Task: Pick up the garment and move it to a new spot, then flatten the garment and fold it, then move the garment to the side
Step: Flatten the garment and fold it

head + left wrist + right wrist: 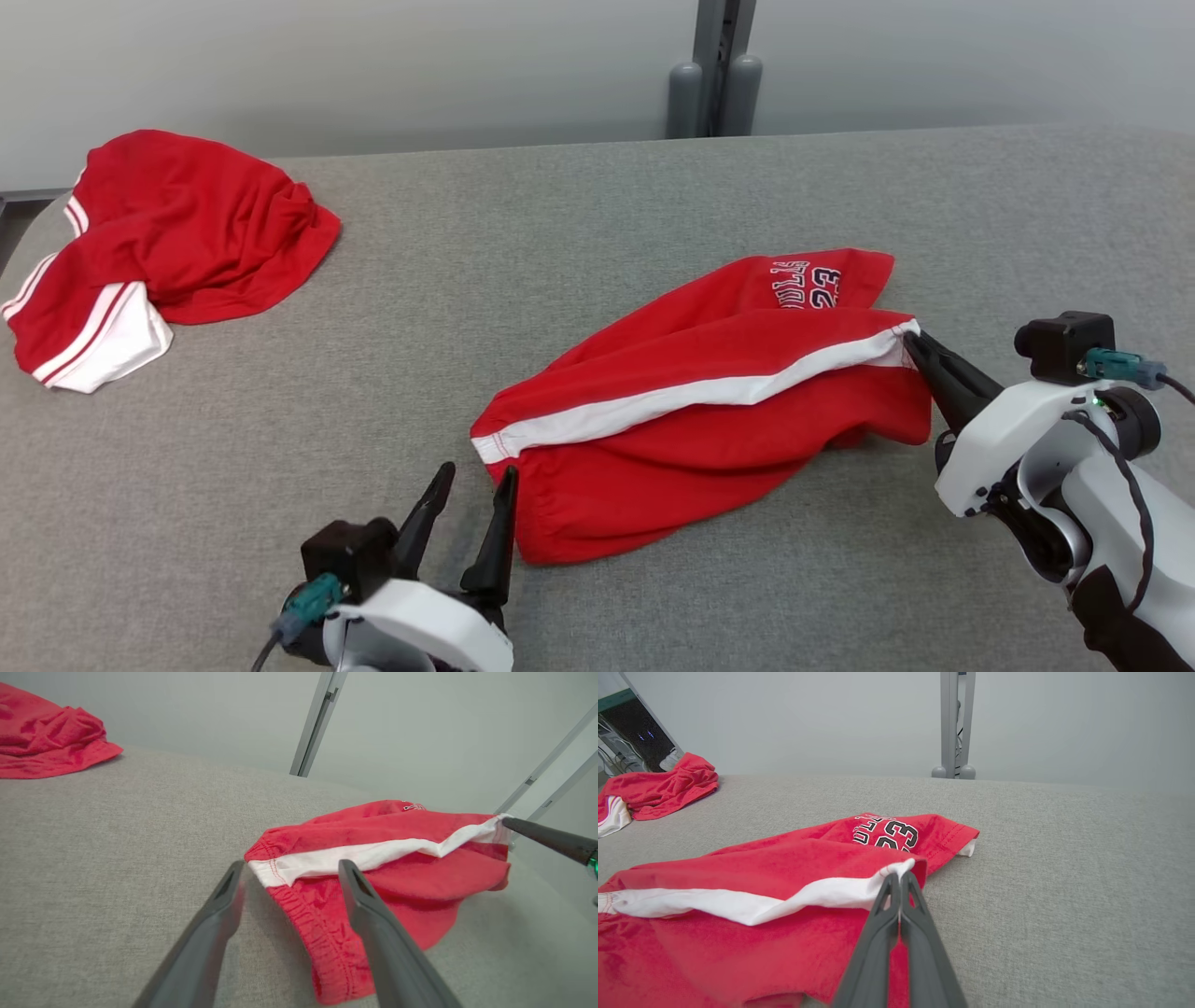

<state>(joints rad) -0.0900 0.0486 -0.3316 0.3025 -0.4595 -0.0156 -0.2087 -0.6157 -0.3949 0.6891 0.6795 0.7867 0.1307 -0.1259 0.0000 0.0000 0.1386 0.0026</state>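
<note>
The garment [709,411] is a pair of red shorts with a white side stripe and a "23" print, lying rumpled on the grey table. My right gripper [910,338] is shut on the right end of the white stripe [840,891], pinching the hem corner between its closed fingers [899,896]. My left gripper [476,485] is open, its two fingers pointing at the waistband corner [266,870] at the left end of the stripe, which lies between and just beyond the fingertips, not gripped. The right gripper's finger [546,837] also appears in the left wrist view.
A second red and white garment [159,247] lies crumpled at the far left of the table [579,233]. A grey post [714,75] stands behind the table's far edge. Bare grey surface stretches between the two garments and to the right.
</note>
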